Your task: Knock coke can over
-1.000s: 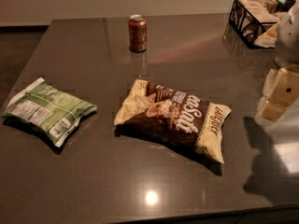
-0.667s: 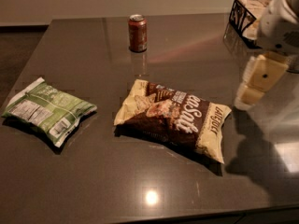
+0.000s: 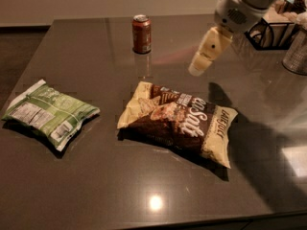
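Note:
The coke can (image 3: 141, 34) is a small red-brown can with a silver top rim. It stands upright near the far edge of the dark table (image 3: 96, 176). My gripper (image 3: 197, 69) hangs in the air at the upper right, to the right of the can and nearer the camera, clear of it. It points down and to the left, above the far end of the brown chip bag (image 3: 180, 121). It holds nothing that I can see.
A green chip bag (image 3: 48, 111) lies at the left. The brown and cream chip bag lies in the middle. A black wire basket (image 3: 271, 30) and a metal container (image 3: 297, 54) stand at the far right.
My arm has swung in from the right edge, moving left and toward the far side of the table, closer to the can. The can and both bags have not moved.

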`<state>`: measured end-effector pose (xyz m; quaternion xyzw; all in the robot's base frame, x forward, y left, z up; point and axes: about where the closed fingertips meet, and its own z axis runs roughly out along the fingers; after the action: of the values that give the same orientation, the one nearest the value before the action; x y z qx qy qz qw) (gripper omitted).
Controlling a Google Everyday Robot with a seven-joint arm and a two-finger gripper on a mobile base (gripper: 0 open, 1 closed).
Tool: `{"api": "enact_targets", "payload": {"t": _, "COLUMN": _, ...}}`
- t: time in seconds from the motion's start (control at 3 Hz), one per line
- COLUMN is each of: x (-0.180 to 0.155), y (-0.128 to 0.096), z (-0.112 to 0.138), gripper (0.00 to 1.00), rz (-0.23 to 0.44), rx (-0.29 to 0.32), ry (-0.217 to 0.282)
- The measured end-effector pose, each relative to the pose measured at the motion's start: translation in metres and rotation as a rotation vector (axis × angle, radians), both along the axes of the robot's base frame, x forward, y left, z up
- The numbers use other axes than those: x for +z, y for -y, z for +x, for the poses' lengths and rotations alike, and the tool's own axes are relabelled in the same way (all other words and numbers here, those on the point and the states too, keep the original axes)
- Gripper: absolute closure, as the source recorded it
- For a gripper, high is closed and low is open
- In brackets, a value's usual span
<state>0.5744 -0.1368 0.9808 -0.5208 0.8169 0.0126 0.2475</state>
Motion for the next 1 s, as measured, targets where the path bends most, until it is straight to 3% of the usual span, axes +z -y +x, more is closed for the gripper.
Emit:
{"api": "enact_targets", "payload": {"t": 0.67, "x": -0.022, "y": -0.043, "z": 0.073, "gripper": 0.0, "rz": 0.124, "rx": -0.153, "ry": 0.032}}
{"api": "enact_targets", "payload": {"t": 1.0, "x": -0.035, "y": -0.062, "z": 0.113, "gripper": 0.0, "rz": 0.187, "rx": -0.219, "ry": 0.102}}
